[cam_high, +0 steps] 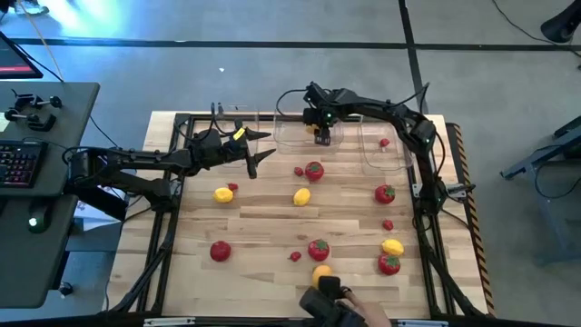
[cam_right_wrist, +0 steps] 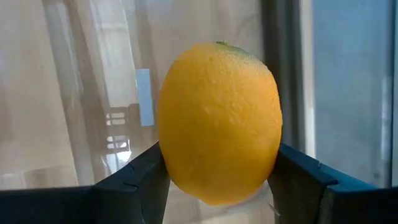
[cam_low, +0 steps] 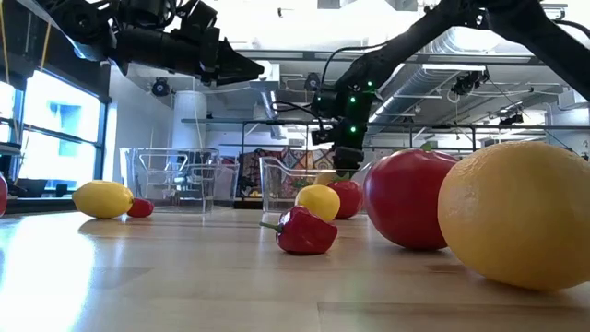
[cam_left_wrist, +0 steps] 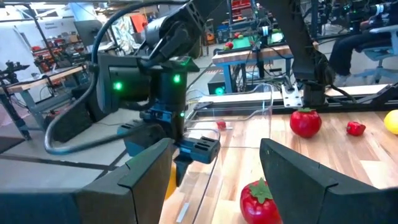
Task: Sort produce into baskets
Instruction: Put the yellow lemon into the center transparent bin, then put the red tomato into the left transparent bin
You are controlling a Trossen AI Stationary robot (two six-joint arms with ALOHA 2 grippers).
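My right gripper (cam_high: 322,136) is shut on an orange citrus fruit (cam_right_wrist: 217,118) over the middle clear bin (cam_high: 289,143) at the table's far edge. My left gripper (cam_high: 259,158) is open and empty above the table, just near of the left clear bin (cam_high: 238,125); its fingers show apart in the left wrist view (cam_left_wrist: 217,186). The right clear bin (cam_high: 397,156) holds a red berry (cam_high: 385,143). Tomatoes (cam_high: 314,170), yellow fruits (cam_high: 301,196) and berries (cam_high: 299,171) lie scattered on the wooden table. My right gripper pinches the orange fruit's lower sides (cam_right_wrist: 171,168) between its two fingers (cam_right_wrist: 134,183). The fingers point down from above. The fruit stands with its long axis along the fingers, lifted clear over the bin's see-through floor.
More produce lies toward the near edge: tomatoes (cam_high: 220,251), (cam_high: 318,249), (cam_high: 388,264), a yellow fruit (cam_high: 392,246) and an orange one (cam_high: 321,272). A lemon (cam_high: 222,194) and a berry (cam_high: 233,187) lie at the left. The low camera (cam_high: 329,296) sits at the near edge.
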